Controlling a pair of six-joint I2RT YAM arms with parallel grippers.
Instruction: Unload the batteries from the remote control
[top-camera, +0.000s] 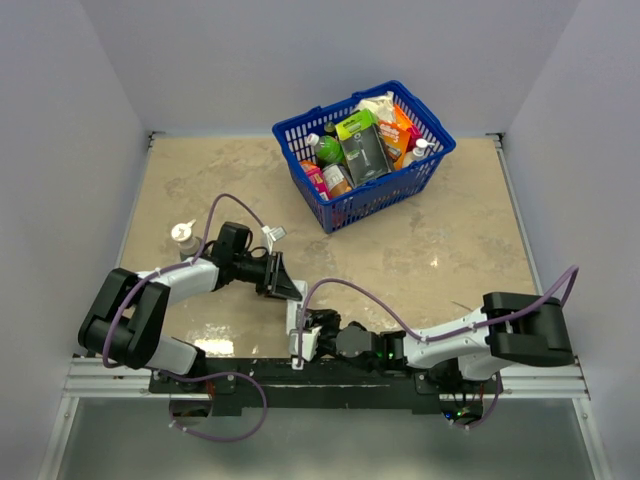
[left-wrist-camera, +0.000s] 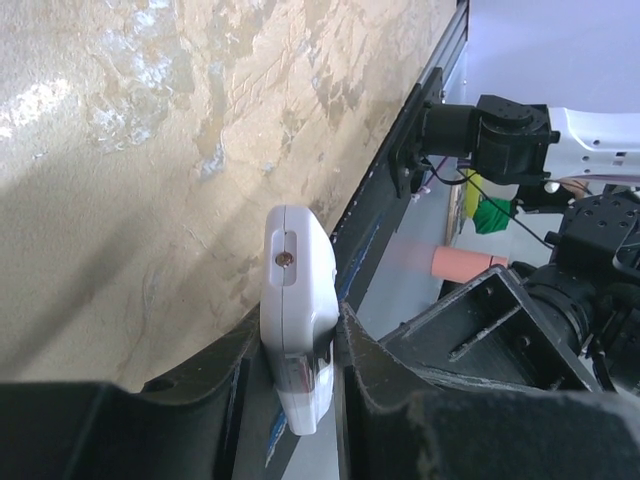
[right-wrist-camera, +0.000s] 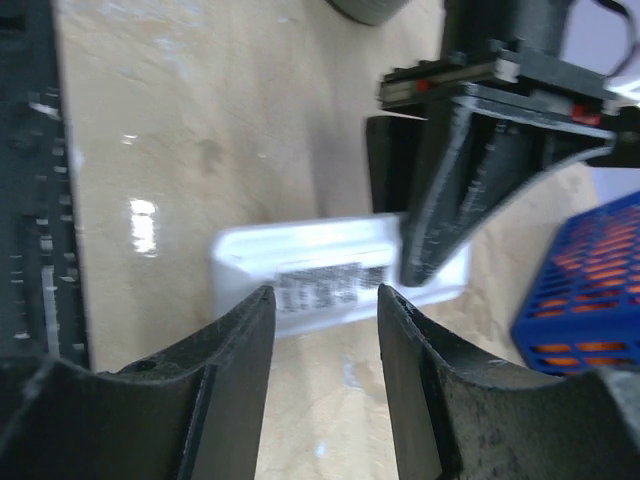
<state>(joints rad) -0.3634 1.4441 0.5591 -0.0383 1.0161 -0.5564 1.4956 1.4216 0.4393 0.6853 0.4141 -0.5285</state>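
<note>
Remote (left-wrist-camera: 295, 300) and packed basket (top-camera: 345, 210).
Left gripper (left-wrist-camera: 298, 335) clamps the remote; right gripper (right-wrist-camera: 325, 300) has its jaws parted beside it; far basket holds groceries (top-camera: 362, 140).

Plain pale grey walls (top-camera: 300, 60) box the setup in on three sides. The surface (top-camera: 450, 250) is a beige marbled slab, kinda glossy, with bright light glare near the front, by a metal rail (top-camera: 110, 386).
</note>
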